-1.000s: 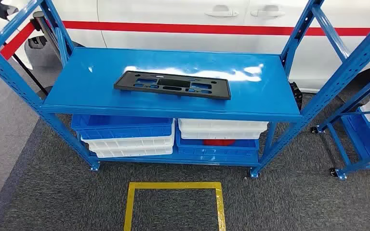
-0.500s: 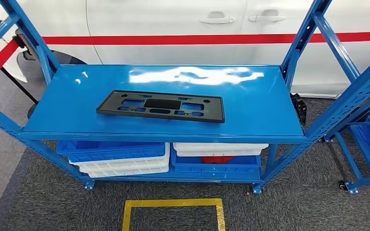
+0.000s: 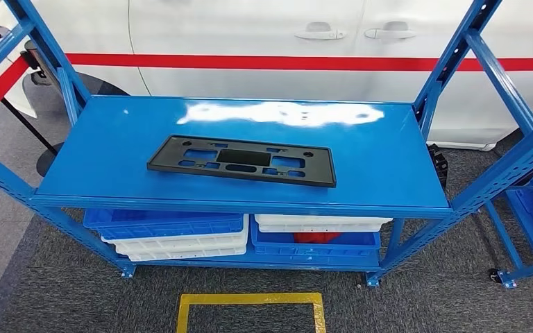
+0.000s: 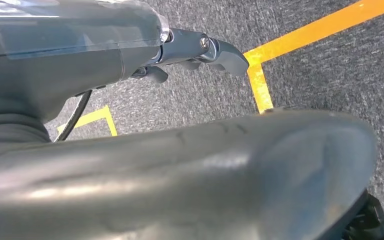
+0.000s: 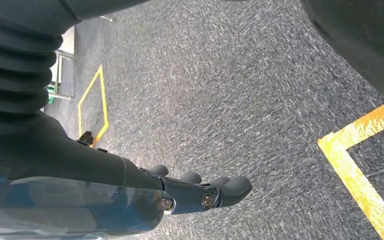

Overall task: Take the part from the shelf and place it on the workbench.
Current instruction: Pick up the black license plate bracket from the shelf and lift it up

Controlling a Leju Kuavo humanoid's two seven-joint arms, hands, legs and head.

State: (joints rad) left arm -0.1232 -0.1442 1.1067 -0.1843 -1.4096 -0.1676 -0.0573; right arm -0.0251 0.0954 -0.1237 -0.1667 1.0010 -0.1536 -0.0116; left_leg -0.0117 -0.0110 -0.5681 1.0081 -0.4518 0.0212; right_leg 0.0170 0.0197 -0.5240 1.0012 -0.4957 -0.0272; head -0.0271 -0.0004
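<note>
The flat black plastic plate with rectangular cut-outs, the part to be fetched, lies flat on the top deck of the blue steel shelf, a little left of the deck's middle and nearer the front edge than the back, its long side running along the shelf. Nothing touches it.

Over the last second the whole head view has shifted: the shelf sits lower and larger in the picture and the yellow taped square on the floor has slid toward the bottom edge. That is the camera moving, not the things; the plate keeps its place on the deck. I judge the robot is walking up and squaring itself to the shelf, so the task is at its approach stage and no reach has begun.

The left hand hangs beside the body over the grey carpet, its dark fingers open and holding nothing. The right hand hangs likewise over the carpet, fingers lightly bent, apart, and empty.

Below the deck are stacked blue and white plastic bins, one with something red inside. Behind the shelf stands a white car behind a red barrier belt; a second blue rack stands to the right.
</note>
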